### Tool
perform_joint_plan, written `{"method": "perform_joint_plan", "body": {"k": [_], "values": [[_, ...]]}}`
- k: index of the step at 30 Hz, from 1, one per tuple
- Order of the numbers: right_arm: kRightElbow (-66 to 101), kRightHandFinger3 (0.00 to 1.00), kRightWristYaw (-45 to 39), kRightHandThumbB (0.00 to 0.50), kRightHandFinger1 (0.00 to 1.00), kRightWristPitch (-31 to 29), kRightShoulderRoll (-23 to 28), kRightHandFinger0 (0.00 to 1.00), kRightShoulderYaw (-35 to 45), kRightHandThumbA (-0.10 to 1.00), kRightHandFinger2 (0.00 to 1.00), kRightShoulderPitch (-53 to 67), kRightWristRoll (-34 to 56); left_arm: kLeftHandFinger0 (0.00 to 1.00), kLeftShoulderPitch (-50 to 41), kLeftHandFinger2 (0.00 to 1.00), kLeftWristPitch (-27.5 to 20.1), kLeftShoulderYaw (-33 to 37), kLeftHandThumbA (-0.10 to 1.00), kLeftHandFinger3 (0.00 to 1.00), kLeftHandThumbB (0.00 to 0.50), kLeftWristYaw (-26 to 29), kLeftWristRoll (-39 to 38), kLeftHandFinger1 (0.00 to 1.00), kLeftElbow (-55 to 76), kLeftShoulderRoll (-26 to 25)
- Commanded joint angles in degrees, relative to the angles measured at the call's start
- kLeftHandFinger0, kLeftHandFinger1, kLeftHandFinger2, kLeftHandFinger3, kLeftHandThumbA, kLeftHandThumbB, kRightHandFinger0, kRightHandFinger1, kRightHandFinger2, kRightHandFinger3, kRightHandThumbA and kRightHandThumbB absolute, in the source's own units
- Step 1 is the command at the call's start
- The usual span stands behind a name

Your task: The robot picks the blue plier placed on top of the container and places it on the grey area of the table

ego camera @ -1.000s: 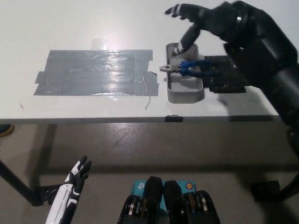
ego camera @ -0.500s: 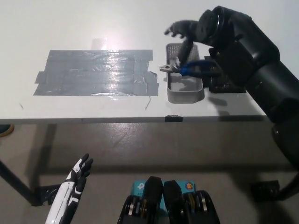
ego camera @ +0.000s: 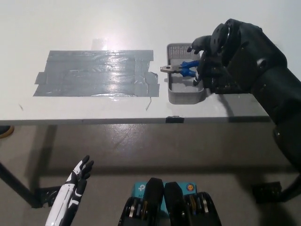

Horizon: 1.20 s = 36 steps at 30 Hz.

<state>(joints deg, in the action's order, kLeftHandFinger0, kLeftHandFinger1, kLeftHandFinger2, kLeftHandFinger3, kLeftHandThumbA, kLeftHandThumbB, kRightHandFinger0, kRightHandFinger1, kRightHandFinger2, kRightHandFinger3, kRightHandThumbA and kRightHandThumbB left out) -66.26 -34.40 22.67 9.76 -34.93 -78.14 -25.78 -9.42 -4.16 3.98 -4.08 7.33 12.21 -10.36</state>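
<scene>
The blue plier (ego camera: 184, 68) lies across the grey container (ego camera: 186, 97), its metal nose sticking out over the container's left wall. My black right hand (ego camera: 214, 61) is over the plier's handles at the container's right side. Its fingers (ego camera: 194, 47) are spread open above and below the handles with a gap still showing, and the handle ends are hidden under the palm. The grey taped area (ego camera: 96, 73) lies flat on the white table, left of the container. My white left hand (ego camera: 76, 181) rests low at the lower left, below the table edge, open and holding nothing.
The white table (ego camera: 94, 110) has its front edge running across the middle of the picture, with bare floor below it. A dark flat object (ego camera: 230, 88) lies right of the container, mostly under my right arm.
My right hand has dropped from above the container's far end down onto the plier's handles, and its fingers have stayed open. The plier and the left hand have stayed put.
</scene>
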Motion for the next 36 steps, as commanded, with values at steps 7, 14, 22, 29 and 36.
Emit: {"method": "perform_joint_plan", "body": {"k": [7, 14, 22, 29, 36], "values": [[1.64, 1.00, 2.24, 0.292, 1.00, -2.93, 1.45, 1.00, 0.97, 0.89, 1.00, -1.47, -1.59, 1.00, 0.47, 0.97, -1.56, 0.78, 1.00, 1.00, 0.003, -1.19, 0.49, 1.00, 0.80, -0.68], [-0.91, 1.00, 4.11, 0.297, 1.00, -3.08, -0.03, 1.00, 2.45, 0.89, 1.00, -2.90, -1.21, 1.00, 0.81, 0.91, -2.02, 0.61, 1.00, 1.00, 0.000, -1.02, 1.07, 1.00, 0.35, -0.75], [0.71, 1.00, 3.92, 0.295, 1.00, -2.16, -0.04, 1.00, 3.48, 0.85, 1.00, -2.48, -1.47, 1.00, 0.85, 0.88, -1.39, 0.59, 1.00, 1.00, 0.000, -1.49, 0.61, 1.00, 0.63, -0.75], [-0.84, 1.00, 3.70, 0.296, 1.00, -4.26, -0.19, 1.00, 2.91, 0.89, 1.00, -2.73, -2.11, 1.00, 1.10, 0.85, -0.89, 0.54, 1.00, 0.98, 0.000, -1.80, 0.45, 1.00, 0.97, -0.88], [-1.27, 1.00, 3.83, 0.302, 1.00, -4.54, -0.08, 1.00, 3.43, 0.88, 1.00, -2.96, -1.92, 1.00, 1.79, 0.82, 0.89, 0.67, 1.00, 0.95, 0.023, -2.13, 0.34, 1.00, 1.61, -0.69]]}}
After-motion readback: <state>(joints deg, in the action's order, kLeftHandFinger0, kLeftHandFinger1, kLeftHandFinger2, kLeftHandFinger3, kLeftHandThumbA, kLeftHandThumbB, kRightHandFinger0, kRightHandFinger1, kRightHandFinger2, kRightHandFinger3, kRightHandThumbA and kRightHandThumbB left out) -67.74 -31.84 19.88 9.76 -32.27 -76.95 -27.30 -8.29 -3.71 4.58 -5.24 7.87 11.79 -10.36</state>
